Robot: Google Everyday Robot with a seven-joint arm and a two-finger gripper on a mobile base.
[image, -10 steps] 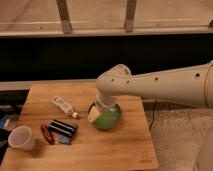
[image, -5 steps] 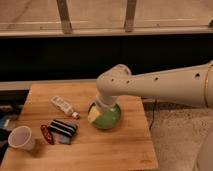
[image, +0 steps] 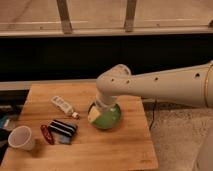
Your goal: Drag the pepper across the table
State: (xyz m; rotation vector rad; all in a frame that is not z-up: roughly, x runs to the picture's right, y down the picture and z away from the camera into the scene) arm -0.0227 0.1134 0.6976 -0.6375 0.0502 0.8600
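The pepper [image: 47, 134] is a small, slim, dark red thing lying on the wooden table [image: 125, 145] near its front left, between a white cup [image: 21, 137] and a black-and-white striped flat object [image: 62, 128]. My gripper [image: 100, 112] hangs from the white arm that reaches in from the right. It sits high over the table's middle, seen against a round green object [image: 109, 119], and well to the right of the pepper. It is not touching the pepper.
A white tube-like bottle [image: 64, 106] with a reddish tip lies left of the gripper. The table's right edge drops to a speckled floor [image: 175, 135]. A dark wall and railing run behind the table.
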